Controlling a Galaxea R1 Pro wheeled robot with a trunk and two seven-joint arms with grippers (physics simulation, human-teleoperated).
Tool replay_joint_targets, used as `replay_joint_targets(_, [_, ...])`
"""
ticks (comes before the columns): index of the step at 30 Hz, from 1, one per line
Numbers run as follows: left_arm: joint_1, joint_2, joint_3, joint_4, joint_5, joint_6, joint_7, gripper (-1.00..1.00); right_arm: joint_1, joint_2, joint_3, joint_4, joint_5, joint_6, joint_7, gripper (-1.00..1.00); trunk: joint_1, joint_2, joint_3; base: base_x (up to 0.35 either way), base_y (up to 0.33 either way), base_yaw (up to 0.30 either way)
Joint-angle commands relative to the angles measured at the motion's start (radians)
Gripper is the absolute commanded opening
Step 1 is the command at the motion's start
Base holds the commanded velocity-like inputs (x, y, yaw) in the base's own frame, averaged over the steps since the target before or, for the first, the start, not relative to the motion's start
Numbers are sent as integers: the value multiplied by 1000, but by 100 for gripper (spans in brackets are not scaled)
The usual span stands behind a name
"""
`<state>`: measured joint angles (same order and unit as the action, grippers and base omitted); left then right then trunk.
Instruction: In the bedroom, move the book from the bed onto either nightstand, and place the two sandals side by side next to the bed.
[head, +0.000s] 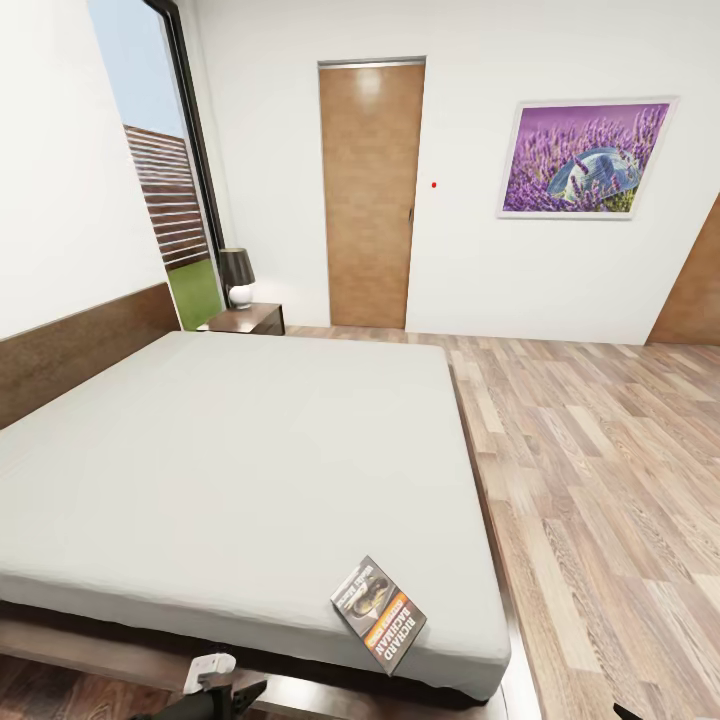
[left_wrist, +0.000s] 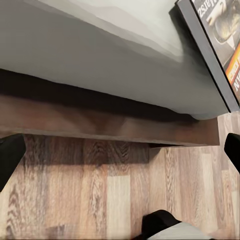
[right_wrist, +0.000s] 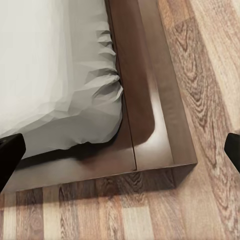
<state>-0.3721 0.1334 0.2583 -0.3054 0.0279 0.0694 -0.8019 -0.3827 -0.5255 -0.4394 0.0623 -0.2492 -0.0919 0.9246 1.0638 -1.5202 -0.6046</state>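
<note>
The book (head: 379, 614) lies flat near the foot corner of the bed (head: 230, 450), a thick book that looks rather stiff on soft mattress, so I'd judge a pinch across the edge nearest the corner the safest hold. The left gripper (left_wrist: 120, 152) hangs below the frame with its fingers spread wide and nothing between them, the book just above and ahead. The right gripper (right_wrist: 120, 150) is likewise parted and empty by the bed's corner, over the wood floor (head: 600, 480).

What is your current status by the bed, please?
Both grippers open, empty. Book on the bed's near corner. Nightstand far side. Nothing blocking.
</note>
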Motion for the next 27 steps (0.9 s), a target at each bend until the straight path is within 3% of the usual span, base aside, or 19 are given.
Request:
replay_joint_targets(1, [-1, 0, 4, 1, 3, 7, -5, 100, -2, -1, 8, 5, -9, -9, 3, 100, 0, -1, -1, 0, 0, 0])
replay_joint_targets(13, [-1, 0, 4, 3, 3, 7, -5, 100, -2, 0, 9, 5, -9, -9, 3, 100, 0, -1, -1, 0, 0, 12])
replay_joint_targets(27, [-1, 0, 4, 3, 3, 7, -5, 100, -2, 0, 8, 5, -9, -9, 3, 100, 0, -1, -5, 0, 0, 204])
